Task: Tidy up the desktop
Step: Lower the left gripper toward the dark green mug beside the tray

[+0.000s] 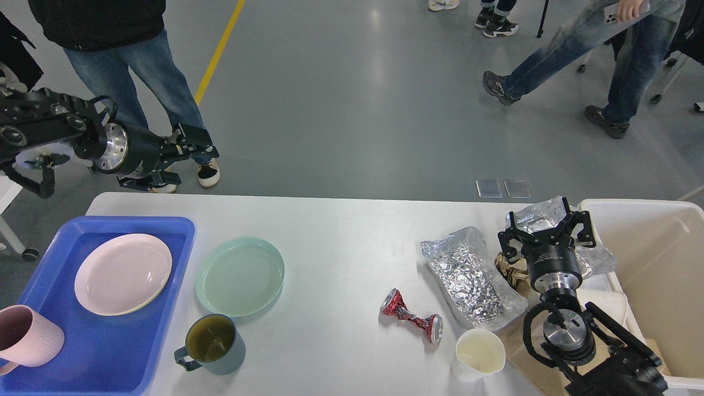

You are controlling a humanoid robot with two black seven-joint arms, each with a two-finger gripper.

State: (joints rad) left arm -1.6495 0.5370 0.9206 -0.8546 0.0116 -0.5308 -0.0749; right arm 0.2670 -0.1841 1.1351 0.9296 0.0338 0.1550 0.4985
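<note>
Your desktop [341, 258] fills the lower half of the view, its far edge running across the middle.

Left side: blue tray [137, 352] on the near left corner. A pink plate [123, 273] lies in the tray's far half; a pink mug [27, 336] stands at the tray's near left edge. Just right of the tray, a green plate [240, 276] lies flat on the white top. Near it, a dark teal mug [211, 344] stands upright, handle to the left.

Your left gripper [190, 157] is off the desktop, raised beyond the far left corner and pointing right. Fingers spread apart, nothing between them.

Centre right: a crushed red can [412, 317] lies on its side. Beside it to the right, a crumpled foil sheet [472, 278]. A white paper cup [478, 355] stands near the front edge, just right of the can and touching or overlapping the foil's near corner; you cannot tell which.

Your right gripper [548, 225] points away from you, over a second piece of foil [536, 215] near the far right corner. Fingers spread wide, holding nothing. Brown crumpled paper [509, 269] shows just left of its wrist.

A cream bin [654, 258] stands at the right end of the desktop.

People's legs stand on the grey floor beyond.
</note>
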